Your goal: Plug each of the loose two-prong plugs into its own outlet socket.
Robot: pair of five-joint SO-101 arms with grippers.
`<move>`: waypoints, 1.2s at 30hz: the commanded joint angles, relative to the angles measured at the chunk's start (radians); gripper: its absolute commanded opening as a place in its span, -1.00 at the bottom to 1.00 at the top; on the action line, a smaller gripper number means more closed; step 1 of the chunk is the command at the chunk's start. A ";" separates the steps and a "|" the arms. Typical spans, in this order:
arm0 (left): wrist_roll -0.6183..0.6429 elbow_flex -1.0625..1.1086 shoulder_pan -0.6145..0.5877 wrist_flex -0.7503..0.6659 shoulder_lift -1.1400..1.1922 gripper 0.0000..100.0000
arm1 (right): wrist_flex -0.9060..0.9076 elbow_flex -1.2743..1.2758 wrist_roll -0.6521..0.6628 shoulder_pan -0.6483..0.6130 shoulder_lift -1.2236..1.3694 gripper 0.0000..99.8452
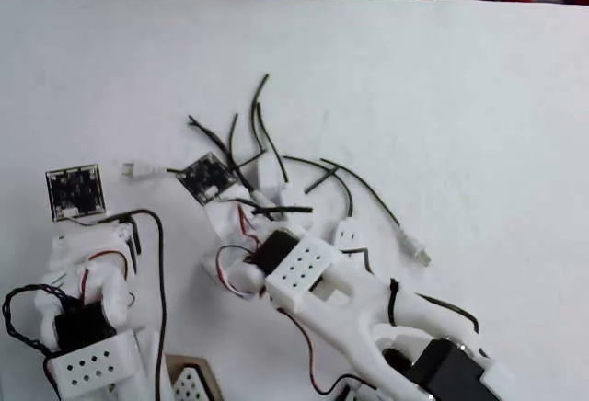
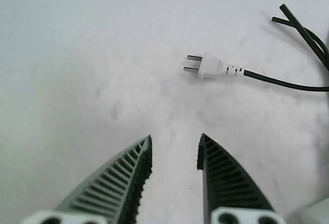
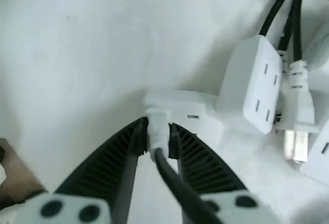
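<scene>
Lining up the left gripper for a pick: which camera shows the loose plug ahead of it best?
The left wrist view: the plug lies flat ahead of the open left gripper, both prongs and its cord plain. The high view shows the plug small, prongs indistinct. The right wrist view faces a second plug held in the right gripper.

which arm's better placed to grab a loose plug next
Left: the left gripper is open and points at a loose plug on the table ahead; the right gripper is shut on a second plug at a socket block.
</scene>
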 commanded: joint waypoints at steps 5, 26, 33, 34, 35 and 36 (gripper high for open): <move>0.005 -0.002 -0.007 -0.023 -0.012 -0.68 | -0.096 0.051 -0.087 -0.007 0.021 -0.97; 0.003 0.000 -0.007 -0.023 -0.012 -0.68 | 0.142 -0.178 0.014 -0.068 0.285 -0.97; 0.002 0.000 -0.007 -0.023 -0.012 -0.68 | 0.209 -0.273 0.051 -0.065 0.372 -0.97; 0.002 0.000 -0.007 -0.023 -0.012 -0.68 | 0.209 -0.273 0.052 -0.065 0.374 -0.97; 0.002 0.000 -0.007 -0.023 -0.012 -0.68 | 0.209 -0.273 0.058 -0.065 0.375 -0.97; 0.002 0.000 -0.007 -0.023 -0.012 -0.68 | 0.209 -0.273 0.068 -0.065 0.375 -0.97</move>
